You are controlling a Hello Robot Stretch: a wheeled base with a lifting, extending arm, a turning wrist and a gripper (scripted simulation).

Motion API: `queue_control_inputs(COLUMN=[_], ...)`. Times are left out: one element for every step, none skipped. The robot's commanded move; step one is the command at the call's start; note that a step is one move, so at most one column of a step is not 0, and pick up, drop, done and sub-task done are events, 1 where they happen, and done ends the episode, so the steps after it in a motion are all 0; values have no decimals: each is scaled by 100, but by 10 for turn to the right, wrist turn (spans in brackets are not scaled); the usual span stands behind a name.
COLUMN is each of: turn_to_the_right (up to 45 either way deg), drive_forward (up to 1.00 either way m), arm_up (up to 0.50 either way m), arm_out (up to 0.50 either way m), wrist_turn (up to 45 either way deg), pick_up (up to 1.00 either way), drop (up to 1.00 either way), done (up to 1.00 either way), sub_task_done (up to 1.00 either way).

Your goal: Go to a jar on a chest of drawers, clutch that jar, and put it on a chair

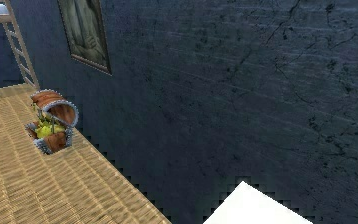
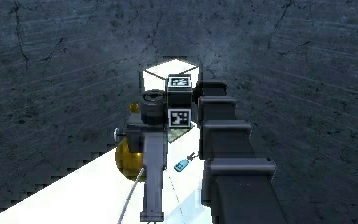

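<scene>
Dark wall [image 1: 237, 90] backs treasure chest [image 1: 55, 120] forward, tool [image 2: 139, 160] arm-side.

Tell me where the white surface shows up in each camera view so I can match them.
Forward view: the white surface is a wedge at the bottom edge, right of centre.
Arm side view: the white surface fills the lower left and runs toward the arm.
Shared landmark: the dark blue wall behind it.

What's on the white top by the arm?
On the white top sit a clear box, a round yellow thing and a tiny blue thing. The arm and gripper cover part of it, so more could hide there.
</scene>
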Motion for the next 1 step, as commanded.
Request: queue_control_inputs(turn_to_the_right=[0], drive_forward=[0], arm_up=[0], arm_out=[0], wrist_turn=[450], pick_up=[0], drop=[0], done=[0], sub_task_done=[0])
